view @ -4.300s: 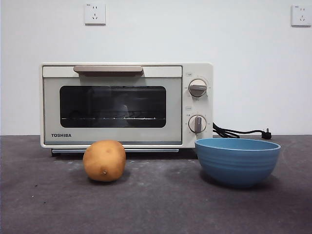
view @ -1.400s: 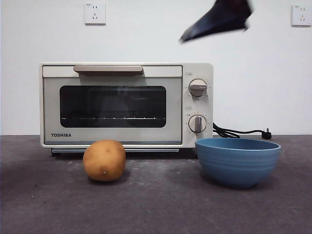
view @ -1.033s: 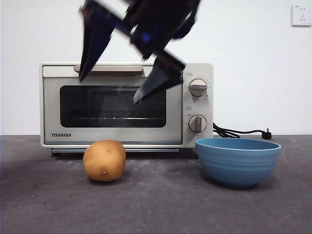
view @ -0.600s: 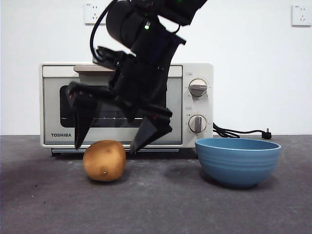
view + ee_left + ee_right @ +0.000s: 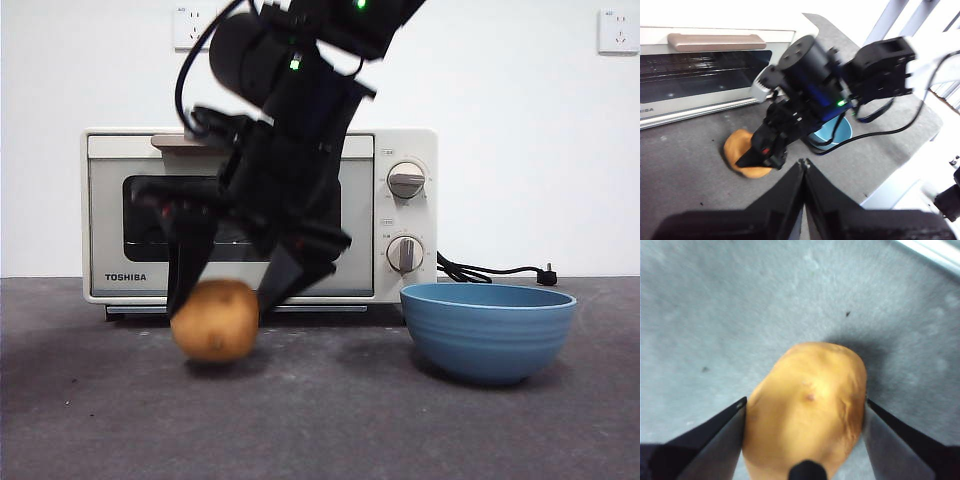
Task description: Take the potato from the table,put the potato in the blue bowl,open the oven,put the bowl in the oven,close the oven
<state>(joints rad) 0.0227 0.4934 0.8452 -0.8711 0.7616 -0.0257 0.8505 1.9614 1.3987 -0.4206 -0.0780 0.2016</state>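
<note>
The golden-brown potato hangs just off the table, a shadow beneath it, in front of the oven's left half. My right gripper comes down from above and is shut on the potato, one jaw on each side; the right wrist view shows the potato filling the gap between the jaws of that gripper. The blue bowl stands empty to the right. The cream oven is behind, its door closed. My left gripper waits high up, shut and empty, looking down on the potato.
A black power cord and plug lie on the table behind the bowl. Wall sockets sit high on the white wall. The left wrist view shows the table's rounded edge beyond the bowl.
My right gripper came down from the top, straddled the potato open, then shut on it. The potato has risen slightly off the table. Bowl and oven have not moved.
</note>
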